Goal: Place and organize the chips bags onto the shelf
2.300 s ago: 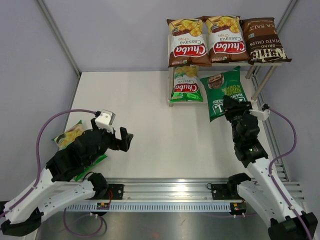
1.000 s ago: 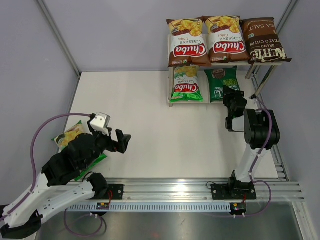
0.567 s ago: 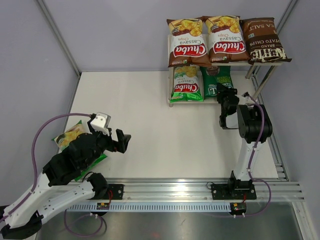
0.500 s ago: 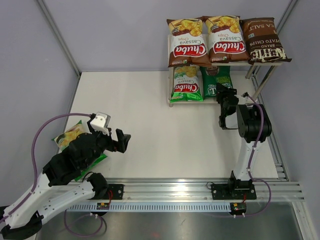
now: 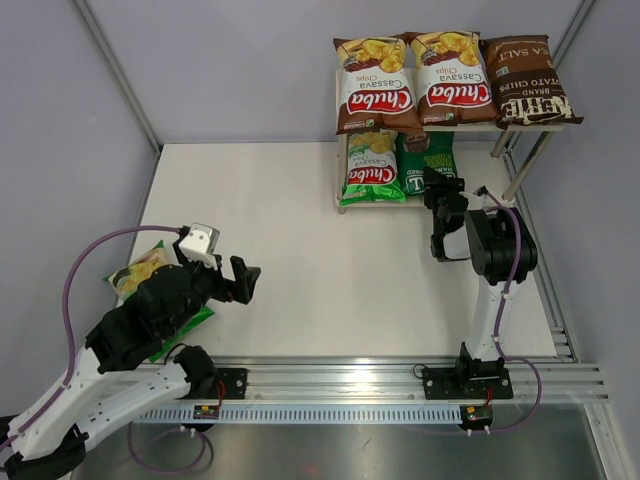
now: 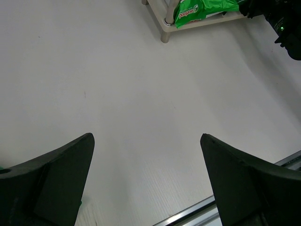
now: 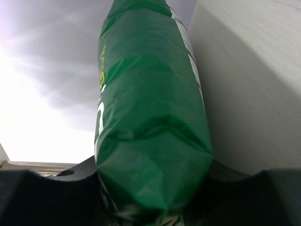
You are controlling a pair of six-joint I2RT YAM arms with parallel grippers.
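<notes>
The shelf [image 5: 527, 162] stands at the far right. Its top tier holds two brown Chuba bags [image 5: 376, 84] [image 5: 452, 78] and the dark-brown Kettle bag [image 5: 528, 80]. On the lower tier lies a light-green Chuba bag [image 5: 371, 165], which also shows in the left wrist view [image 6: 202, 9]. My right gripper [image 5: 438, 187] is letting go of the near end of the dark-green bag [image 5: 428, 162], which lies on the lower tier beside it. In the right wrist view the bag [image 7: 150, 108] fills the space between the jaws of my right gripper [image 7: 150, 172]. My left gripper [image 5: 244, 279] [image 6: 146, 139] is open and empty above the bare table.
A second light-green Chuba bag [image 5: 140, 272] lies on the table at the near left, partly under my left arm. The shelf's front leg [image 6: 167, 21] and my right arm [image 6: 282, 23] show in the left wrist view. A metal rail [image 5: 340, 380] runs along the near edge.
My right gripper has carried the dark-green bag from above the table in front of the shelf onto the lower tier, moving away and slightly left. My left arm has barely moved.
</notes>
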